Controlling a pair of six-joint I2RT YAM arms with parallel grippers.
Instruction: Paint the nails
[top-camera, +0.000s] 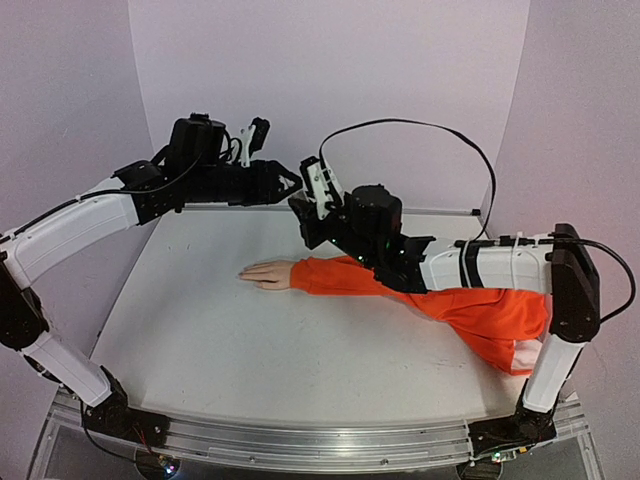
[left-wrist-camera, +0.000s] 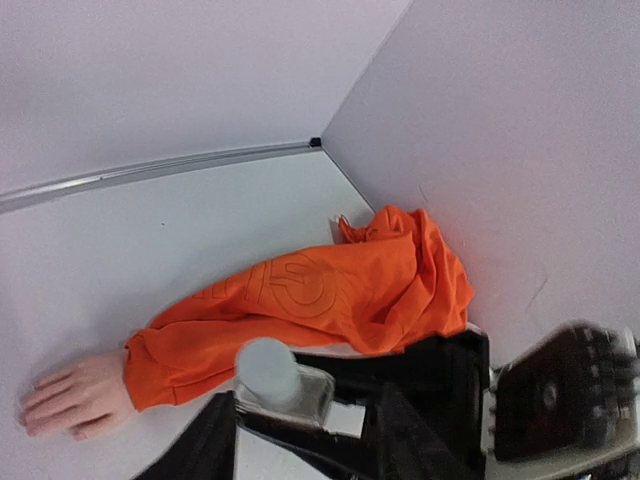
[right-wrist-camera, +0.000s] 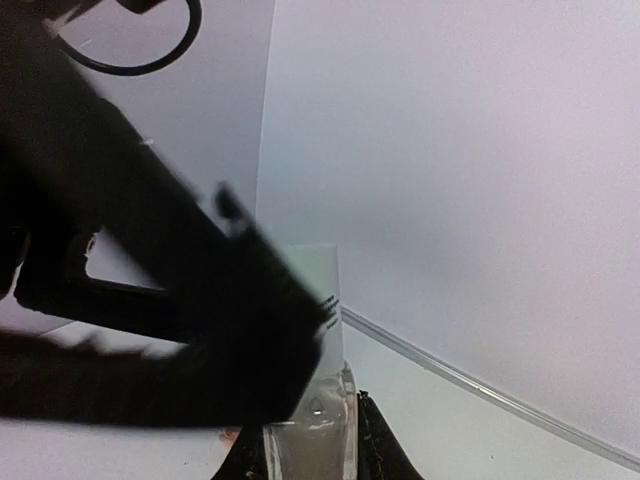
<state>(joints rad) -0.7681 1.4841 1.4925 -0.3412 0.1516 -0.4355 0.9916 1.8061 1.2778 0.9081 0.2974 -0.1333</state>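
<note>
The pale mannequin hand (top-camera: 265, 272) lies flat on the table, sticking out of an orange sleeve (top-camera: 340, 277). It also shows in the left wrist view (left-wrist-camera: 70, 395); its nails are too small to make out. My right gripper (top-camera: 305, 207) is raised above the sleeve and shut on a small clear bottle (right-wrist-camera: 305, 440) with a white cap (right-wrist-camera: 318, 285). My left gripper (top-camera: 288, 185) faces it, jaws open, with the cap (left-wrist-camera: 268, 368) in front of its fingertips. In the right wrist view a blurred left finger (right-wrist-camera: 200, 330) covers part of the cap.
The rest of the orange garment (top-camera: 500, 320) is bunched at the right under the right arm. White walls (top-camera: 330, 90) close in the back and both sides of the table (top-camera: 200, 330). A black cable (top-camera: 430, 125) loops above the right arm.
</note>
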